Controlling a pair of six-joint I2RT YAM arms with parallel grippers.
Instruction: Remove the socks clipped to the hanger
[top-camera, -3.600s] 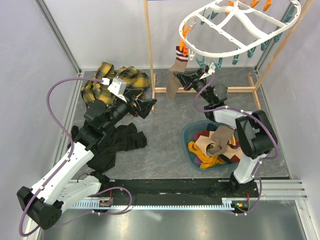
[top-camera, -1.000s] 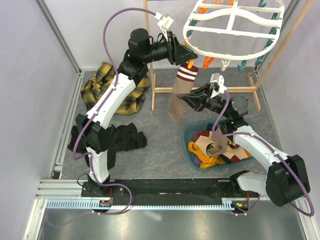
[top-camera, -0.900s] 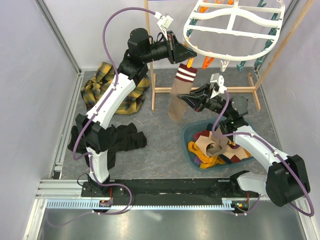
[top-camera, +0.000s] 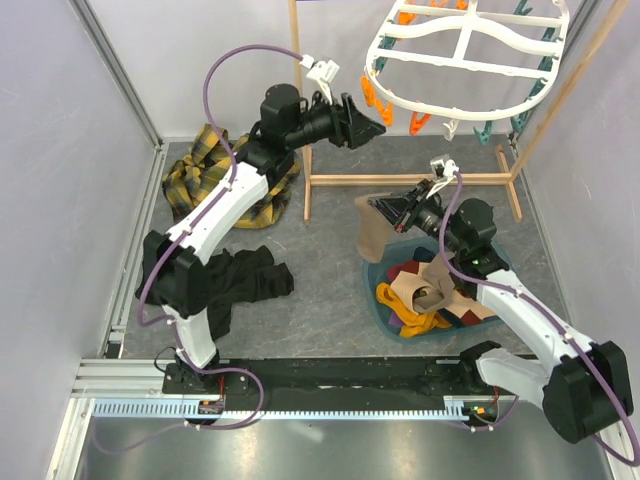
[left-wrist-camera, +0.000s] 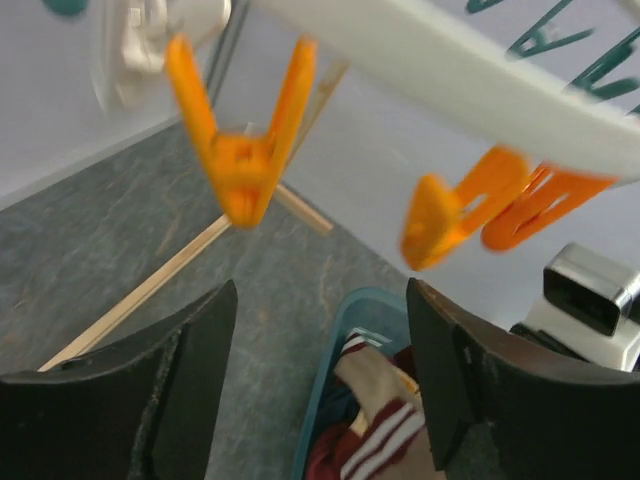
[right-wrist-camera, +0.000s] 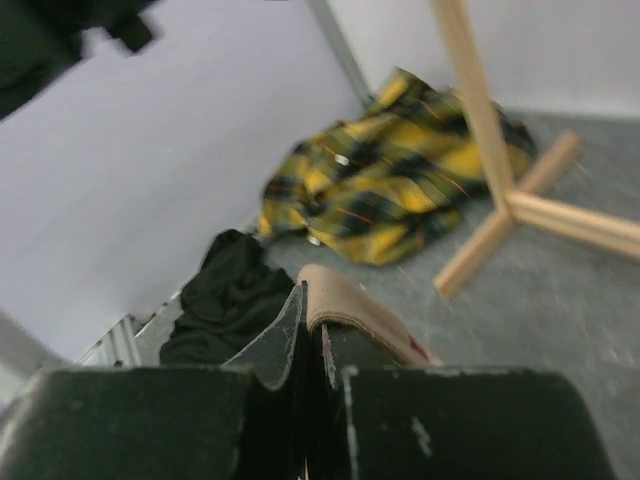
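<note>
Freed from its orange clip since a second ago, the beige sock (top-camera: 374, 232) no longer hangs from the hanger (top-camera: 462, 63). It now droops from the right claw (top-camera: 392, 207), low over the table (top-camera: 320, 270), with its lower end at the far-left rim of the blue basket (top-camera: 368, 278). In the right wrist view the claw (right-wrist-camera: 310, 330) is pressed together on a fold of the sock (right-wrist-camera: 345, 303), pinching it.

More socks (top-camera: 415, 295), maroon, mustard and beige, lie heaped in the basket. The hanger hangs above with its orange clips (top-camera: 372, 92) and teal clips dangling.

The left claw (top-camera: 372, 118) has drawn back a little and sits just beside the hanger's left edge, below the rim. In the left wrist view its fingers (left-wrist-camera: 200, 370) are spread wide with nothing between them, and an orange clip (left-wrist-camera: 240, 150) hangs just above.

Behind stands a wooden frame (top-camera: 305, 130). A yellow plaid shirt (top-camera: 215, 165) lies at the far left and a black garment (top-camera: 240, 280) nearer.
</note>
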